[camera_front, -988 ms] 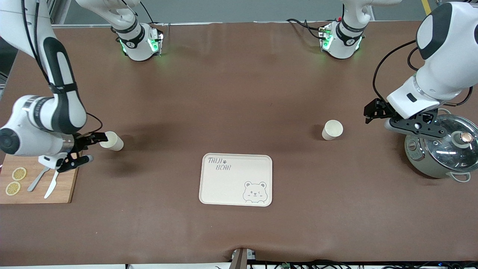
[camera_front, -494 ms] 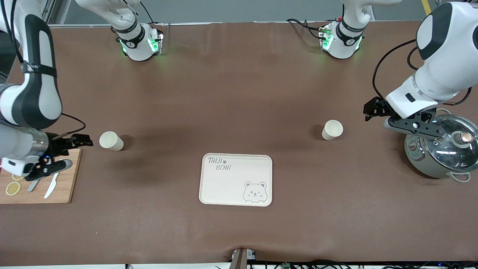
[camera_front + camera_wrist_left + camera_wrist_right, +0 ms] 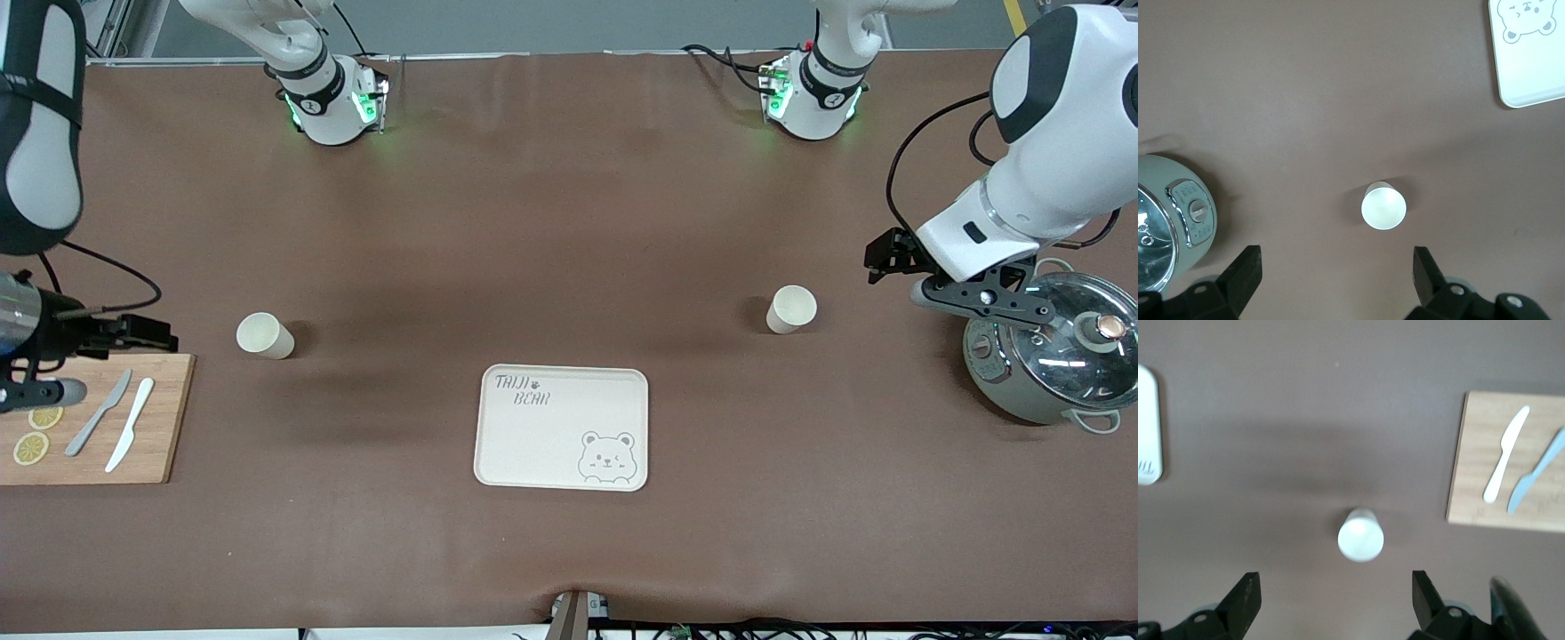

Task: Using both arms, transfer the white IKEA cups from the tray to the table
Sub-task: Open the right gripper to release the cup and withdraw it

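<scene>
One white IKEA cup (image 3: 264, 335) stands upright on the brown table (image 3: 569, 222) toward the right arm's end, just beside the wooden cutting board (image 3: 98, 422) but not touching it. The other white cup (image 3: 790, 308) stands upright toward the left arm's end, a little farther from the front camera than the first, near the grey-green lidded pot (image 3: 1049, 360) yet clear of it. Between the two cups, and nearer the front camera than both, lies the bear-printed tray (image 3: 562, 427) (nothing rests on it).

The right gripper (image 3: 53, 364) hovers over the edge of the cutting board, fingers spread wide and holding nothing; the right wrist view shows its cup (image 3: 1360, 534) apart from the two fingertips (image 3: 1245, 600). The left gripper (image 3: 933, 276) hangs over the table beside the pot, also spread apart and empty, with its cup (image 3: 1383, 207) clear of its fingertips (image 3: 1248, 263).

On the board lie a grey knife (image 3: 98, 413), a white knife (image 3: 130, 424) and two lemon slices (image 3: 31, 447).
</scene>
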Available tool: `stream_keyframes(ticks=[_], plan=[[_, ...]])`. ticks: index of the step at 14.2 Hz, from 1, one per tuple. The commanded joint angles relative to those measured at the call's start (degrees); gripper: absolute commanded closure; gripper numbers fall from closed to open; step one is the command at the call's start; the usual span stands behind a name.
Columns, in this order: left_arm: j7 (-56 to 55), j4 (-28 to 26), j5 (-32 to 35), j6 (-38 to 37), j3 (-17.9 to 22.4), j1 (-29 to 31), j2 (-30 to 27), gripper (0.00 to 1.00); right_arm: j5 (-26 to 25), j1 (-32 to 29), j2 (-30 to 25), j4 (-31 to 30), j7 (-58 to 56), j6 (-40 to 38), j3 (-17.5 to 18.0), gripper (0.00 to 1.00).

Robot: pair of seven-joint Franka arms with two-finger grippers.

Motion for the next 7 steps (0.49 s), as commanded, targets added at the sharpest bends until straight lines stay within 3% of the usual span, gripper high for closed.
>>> stream_keyframes(ticks=[1, 7], plan=[[-1.31, 0.40, 1.48, -1.02, -0.36, -0.01, -0.21, 0.00, -0.70, 0.42, -4.49, -0.90, 1.20, -4.11, 0.06, 0.00], [-1.31, 0.49, 1.39, -1.02, -0.36, -0.01, -0.21, 0.00, -0.96, 1.74, -7.76, -0.81, 0.68, -9.91, -0.73, 0.00]])
